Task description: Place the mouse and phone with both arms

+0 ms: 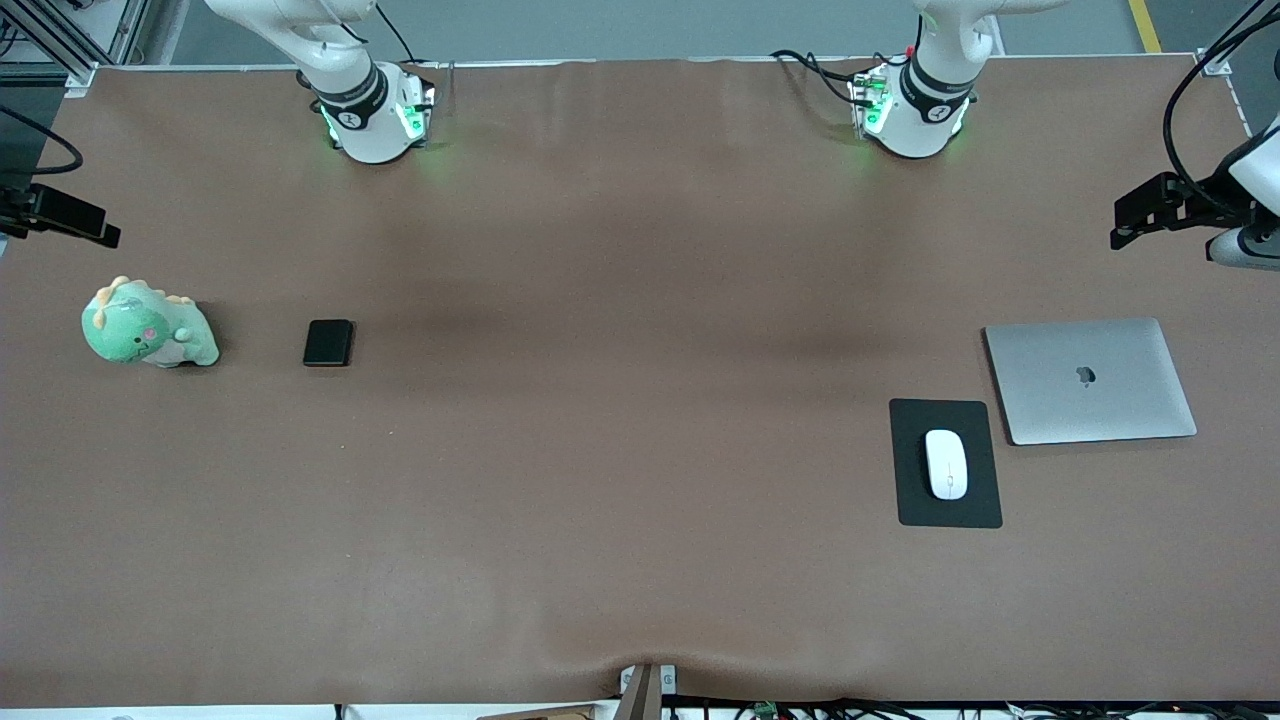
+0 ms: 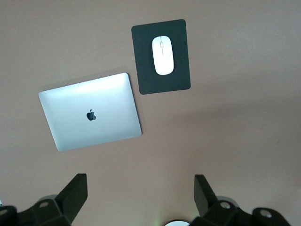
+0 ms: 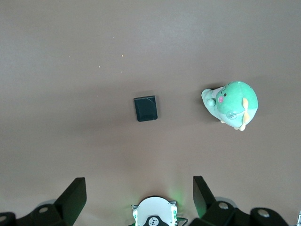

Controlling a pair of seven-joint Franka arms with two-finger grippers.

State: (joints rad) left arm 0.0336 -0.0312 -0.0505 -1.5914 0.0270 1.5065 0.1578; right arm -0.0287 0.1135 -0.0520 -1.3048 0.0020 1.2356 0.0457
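Observation:
The white mouse (image 1: pixel 946 464) lies on a black mouse pad (image 1: pixel 915 505) toward the left arm's end of the table. It also shows in the left wrist view (image 2: pixel 162 55). The black phone (image 1: pixel 328 342) lies flat on the table toward the right arm's end and shows in the right wrist view (image 3: pixel 145 108). My left gripper (image 2: pixel 140 181) is open and empty, high over bare table near its own base. My right gripper (image 3: pixel 139 183) is open and empty, high over the table. Both hands show in the front view.
A closed silver laptop (image 1: pixel 1088 380) lies beside the mouse pad, slightly farther from the front camera. A green plush dinosaur (image 1: pixel 148 328) sits beside the phone at the right arm's end. My black grippers hang over both table ends.

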